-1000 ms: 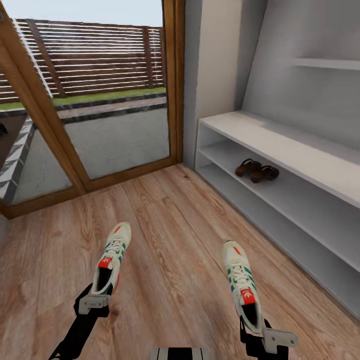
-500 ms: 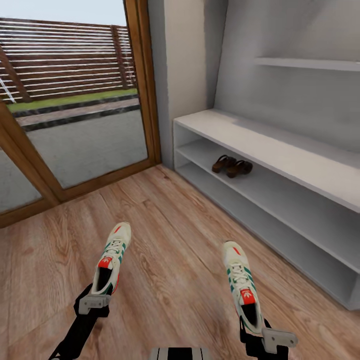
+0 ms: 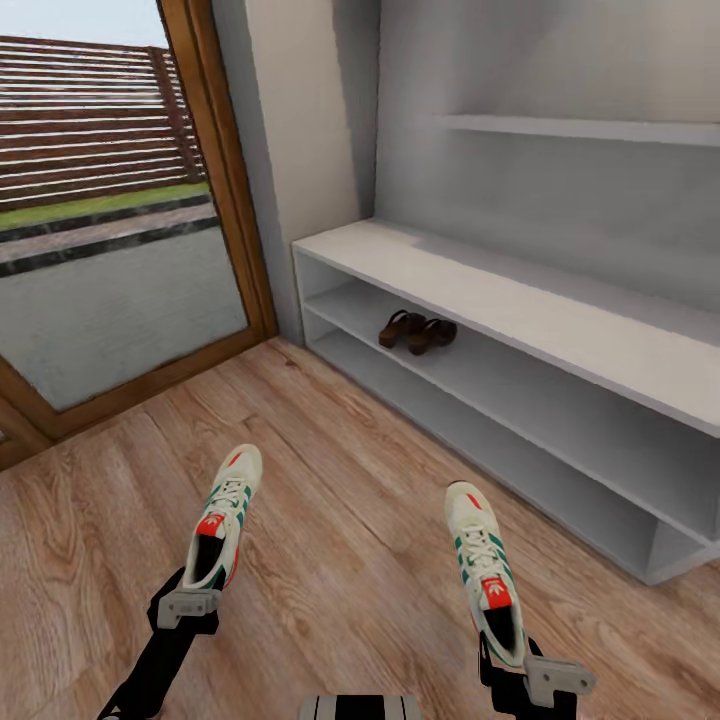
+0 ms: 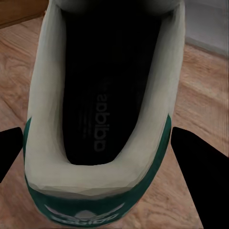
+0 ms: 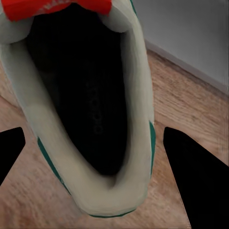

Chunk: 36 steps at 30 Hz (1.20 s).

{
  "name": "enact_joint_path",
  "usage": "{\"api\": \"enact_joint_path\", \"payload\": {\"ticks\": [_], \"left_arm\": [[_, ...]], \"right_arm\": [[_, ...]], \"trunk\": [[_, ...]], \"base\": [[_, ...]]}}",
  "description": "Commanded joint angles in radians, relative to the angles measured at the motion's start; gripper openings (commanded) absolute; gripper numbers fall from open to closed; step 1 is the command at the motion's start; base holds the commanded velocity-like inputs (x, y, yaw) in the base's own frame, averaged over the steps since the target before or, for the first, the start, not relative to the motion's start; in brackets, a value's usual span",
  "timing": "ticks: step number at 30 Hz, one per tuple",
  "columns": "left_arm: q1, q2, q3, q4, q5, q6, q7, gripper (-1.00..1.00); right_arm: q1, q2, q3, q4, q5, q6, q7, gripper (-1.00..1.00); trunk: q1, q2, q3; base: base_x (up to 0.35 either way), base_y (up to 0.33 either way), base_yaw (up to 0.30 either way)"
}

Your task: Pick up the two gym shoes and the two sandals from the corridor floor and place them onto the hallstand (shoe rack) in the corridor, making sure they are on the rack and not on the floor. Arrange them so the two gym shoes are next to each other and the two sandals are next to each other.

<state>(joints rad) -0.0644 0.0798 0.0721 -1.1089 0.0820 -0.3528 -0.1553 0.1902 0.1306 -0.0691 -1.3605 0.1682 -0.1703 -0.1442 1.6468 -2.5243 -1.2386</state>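
Two gym shoes are held up over the corridor floor (image 3: 340,480), one in each pincer, toes pointing away from the robot. The left pincer (image 3: 186,607) grips the left gym shoe (image 3: 222,515) at its heel; in the left wrist view the two black fingers (image 4: 193,164) sit on either side of the heel collar, closed against the shoe (image 4: 102,119), whose dark insole faces the camera. The right pincer (image 3: 530,672) holds the right gym shoe (image 3: 482,568) the same way, and in the right wrist view its fingers (image 5: 191,167) flank the heel of that shoe (image 5: 86,109), with the red-orange tongue label at the far end. The two shoes are well apart from each other, roughly parallel.

Ahead and to the right stands the shoe rack (image 3: 520,300), white-grey, with a thick flat top, two open tiers, a tall back panel and a high shelf (image 3: 580,128). Both sandals (image 3: 417,330) lie side by side, touching or nearly so, on the upper tier near the rack's left end, under the flat top. The lower tier sits just above the floor.

To the left, a wood-framed glass door (image 3: 215,170) gives onto a paved yard with a slatted fence (image 3: 90,120).
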Motion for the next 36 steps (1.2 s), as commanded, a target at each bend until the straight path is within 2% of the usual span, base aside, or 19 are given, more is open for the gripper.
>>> {"api": "enact_joint_path", "payload": {"ticks": [1, 15, 26, 36], "left_arm": [[0.0, 0.0, 0.0, 0.0, 0.0, 0.0, -0.001, -1.0], [0.0, 0.0, 0.0, 0.0, 0.002, 0.0, -0.001, -1.0], [0.0, 0.0, 0.0, 0.0, 0.0, 0.0, -0.001, -1.0], [0.0, 0.0, 0.0, 0.0, 0.0, 0.0, -0.001, -1.0]], "right_arm": [[0.0, 0.0, 0.0, 0.0, 0.0, 0.0, 0.0, -1.0], [0.0, 0.0, 0.0, 0.0, 0.001, 0.0, 0.0, -1.0], [0.0, 0.0, 0.0, 0.0, 0.002, 0.0, 0.0, -1.0], [0.0, 0.0, 0.0, 0.0, 0.002, 0.0, 0.0, -1.0]], "trunk": [[0.0, 0.0, 0.0], [0.0, 0.0, 0.0], [0.0, 0.0, 0.0], [0.0, 0.0, 0.0]], "base": [[0.035, 0.0, -0.286], [0.008, 0.005, -0.286], [0.0, 0.17, -0.286], [0.0, 0.033, -0.286]]}}
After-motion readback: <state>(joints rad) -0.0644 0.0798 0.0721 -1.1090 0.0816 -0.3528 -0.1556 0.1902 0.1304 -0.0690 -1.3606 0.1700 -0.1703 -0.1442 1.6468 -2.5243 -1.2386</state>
